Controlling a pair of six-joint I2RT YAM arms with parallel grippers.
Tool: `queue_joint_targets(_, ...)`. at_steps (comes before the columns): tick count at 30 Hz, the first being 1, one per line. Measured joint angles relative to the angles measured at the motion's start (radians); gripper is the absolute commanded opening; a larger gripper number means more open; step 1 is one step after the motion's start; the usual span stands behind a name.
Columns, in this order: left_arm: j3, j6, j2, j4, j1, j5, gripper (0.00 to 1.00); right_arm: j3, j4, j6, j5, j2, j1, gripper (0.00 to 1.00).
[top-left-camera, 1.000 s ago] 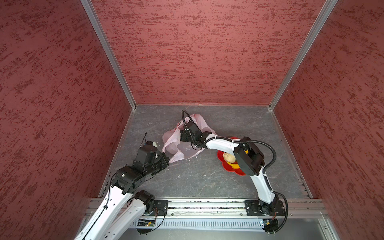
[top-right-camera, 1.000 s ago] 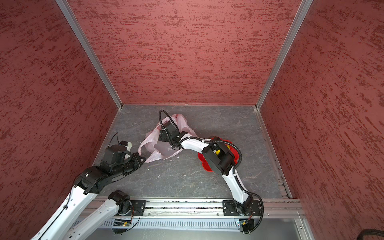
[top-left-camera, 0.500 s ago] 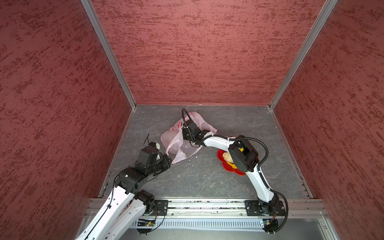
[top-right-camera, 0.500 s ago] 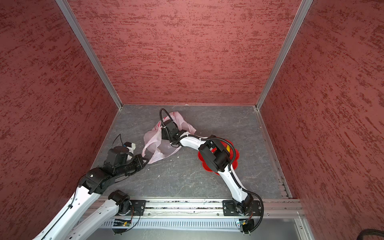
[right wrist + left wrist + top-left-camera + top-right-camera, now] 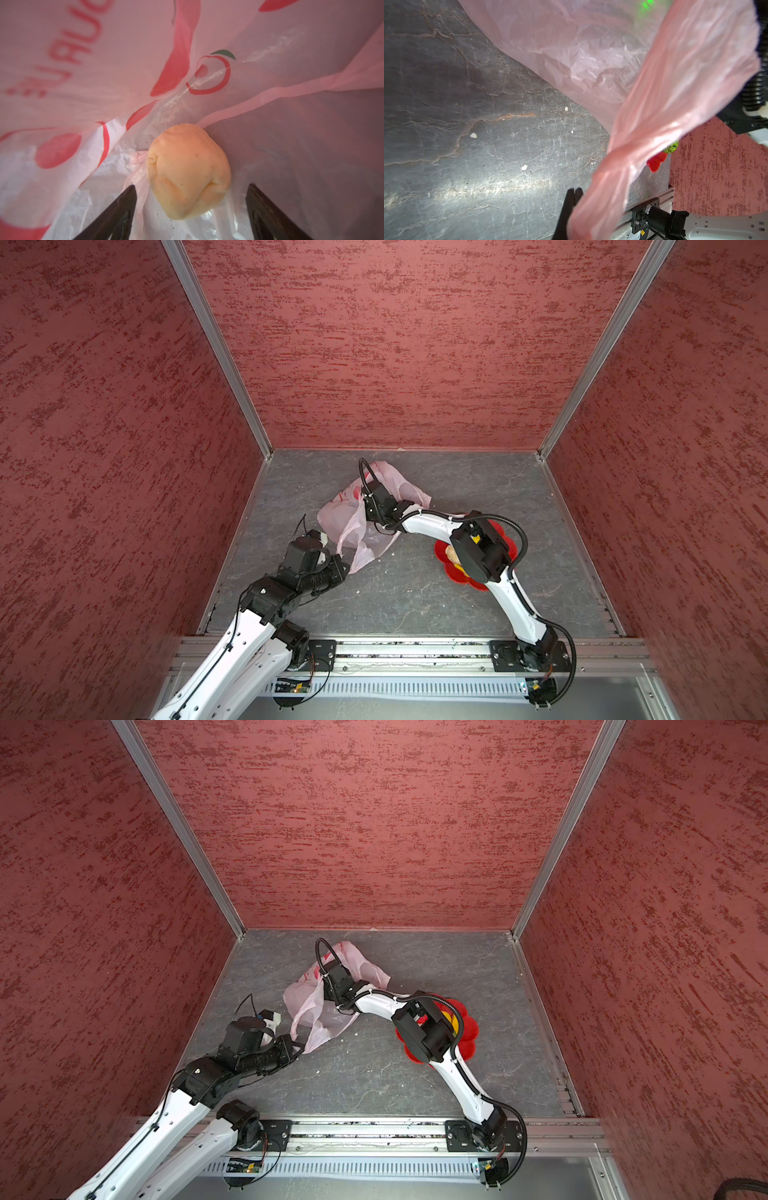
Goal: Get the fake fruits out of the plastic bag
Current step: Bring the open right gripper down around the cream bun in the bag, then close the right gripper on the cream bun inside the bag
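Lying on grey veined floor point(image 5: 415, 593), crumpled plastic bag point(image 5: 340, 518), red textured walls point(image 5: 395, 344).

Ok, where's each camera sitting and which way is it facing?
Both top views: overhead, looking down at both arms, the plastic bag and red dish.
Left wrist: behind the shut left hand, facing the table and gripped bag handle.
Right wrist: inside the bag, open right hand flanking a pale fruit.
All views share the bag.
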Motion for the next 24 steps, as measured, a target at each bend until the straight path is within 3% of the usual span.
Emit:
queue_joint_targets(12,-0.013,0.011,-0.016,0.027,0.000,0.030,0.00,0.138,-0.015,0.045,0.013,0.093,0.005,0.72)
queue_joint_targets(20,-0.013,0.014,-0.033,0.026,0.000,0.031,0.00,0.182,-0.034,0.069,0.037,0.122,0.005,0.50)
queue_joint_targets(24,-0.014,0.014,-0.044,0.023,0.003,0.029,0.00,0.182,-0.032,0.072,0.043,0.122,0.005,0.44)
